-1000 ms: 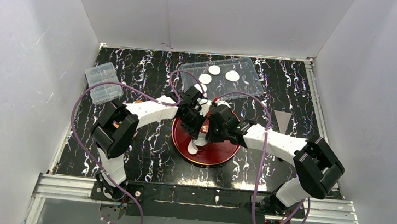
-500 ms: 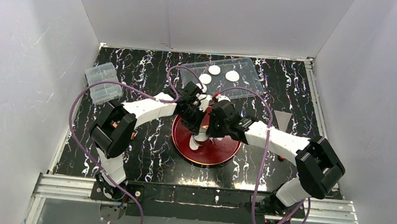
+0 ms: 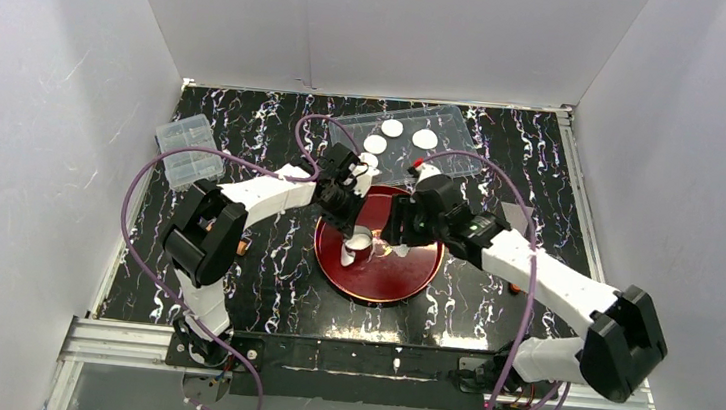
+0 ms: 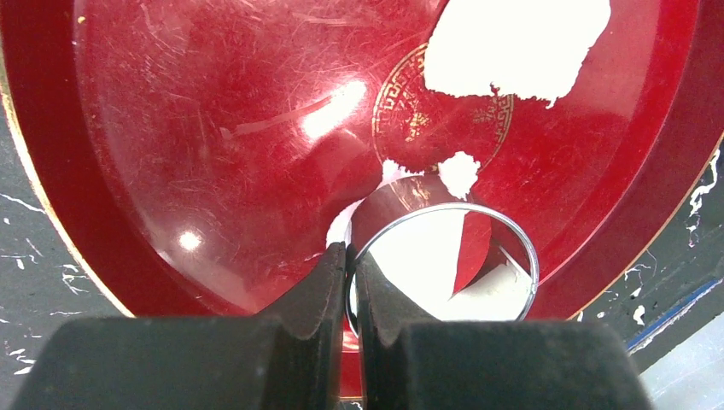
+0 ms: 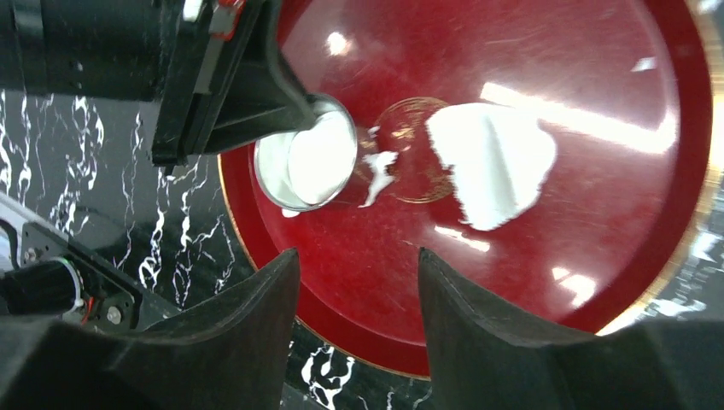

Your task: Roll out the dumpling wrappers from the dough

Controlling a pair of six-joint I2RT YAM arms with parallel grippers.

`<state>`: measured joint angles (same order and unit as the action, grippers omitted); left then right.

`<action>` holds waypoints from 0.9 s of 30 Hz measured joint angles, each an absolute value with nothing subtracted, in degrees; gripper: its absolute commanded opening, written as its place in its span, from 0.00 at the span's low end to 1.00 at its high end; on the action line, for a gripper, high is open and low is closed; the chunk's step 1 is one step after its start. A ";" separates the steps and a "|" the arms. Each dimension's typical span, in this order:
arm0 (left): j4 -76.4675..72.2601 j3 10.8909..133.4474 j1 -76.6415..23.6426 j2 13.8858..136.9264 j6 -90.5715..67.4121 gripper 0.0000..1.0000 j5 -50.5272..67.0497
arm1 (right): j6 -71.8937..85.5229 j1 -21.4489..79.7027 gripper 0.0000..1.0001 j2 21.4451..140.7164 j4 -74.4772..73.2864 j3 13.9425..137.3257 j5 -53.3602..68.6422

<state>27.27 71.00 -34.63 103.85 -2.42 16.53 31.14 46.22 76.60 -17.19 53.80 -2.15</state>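
A red plate (image 3: 412, 280) holds the dough (image 5: 491, 166), a thin ragged white sheet, also seen top right in the left wrist view (image 4: 512, 43), with a small scrap (image 4: 458, 171) beside it. My left gripper (image 4: 350, 252) is shut on the rim of a metal ring cutter (image 4: 444, 256) that has white dough inside it. The cutter (image 5: 307, 162) stands on the plate's left part. My right gripper (image 5: 359, 265) is open and empty above the plate's right part, right of the cutter (image 3: 361, 237). Round dumpling wrappers (image 3: 426, 139) lie in a clear tray (image 3: 461, 134).
A clear plastic box (image 3: 188, 151) sits at the far left of the black marbled table (image 3: 265, 135). A grey triangular scraper (image 3: 516, 218) lies right of the plate. White walls close in on three sides.
My right gripper has opened and drawn back to the right, away from the cutter. The left gripper keeps its hold on the cutter and has shifted slightly towards the back.
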 measured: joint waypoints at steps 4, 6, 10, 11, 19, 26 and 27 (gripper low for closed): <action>27.46 71.02 -34.72 103.83 -2.33 0.00 17.23 | 31.42 40.56 0.73 70.24 -20.71 53.15 -2.46; 27.81 71.09 -34.72 103.83 -2.35 0.00 18.28 | 31.46 35.40 0.74 65.71 -22.11 51.48 -2.46; 28.51 71.20 -34.70 103.74 -2.28 0.00 21.28 | 31.18 25.08 0.74 60.47 -26.17 48.21 -0.84; 28.60 71.20 -34.70 103.63 -2.09 0.00 22.31 | 31.18 24.18 0.73 60.47 -26.87 47.42 -0.14; 29.04 71.20 -34.59 102.21 2.07 0.00 28.93 | 30.57 24.01 0.72 63.44 -26.85 41.56 9.74; 29.47 71.50 -33.93 102.21 3.66 0.00 29.93 | 29.32 24.01 0.73 62.92 -27.57 41.71 10.15; 29.85 71.79 -33.89 102.21 3.75 0.00 30.09 | 29.17 24.01 0.73 62.65 -27.90 41.91 10.04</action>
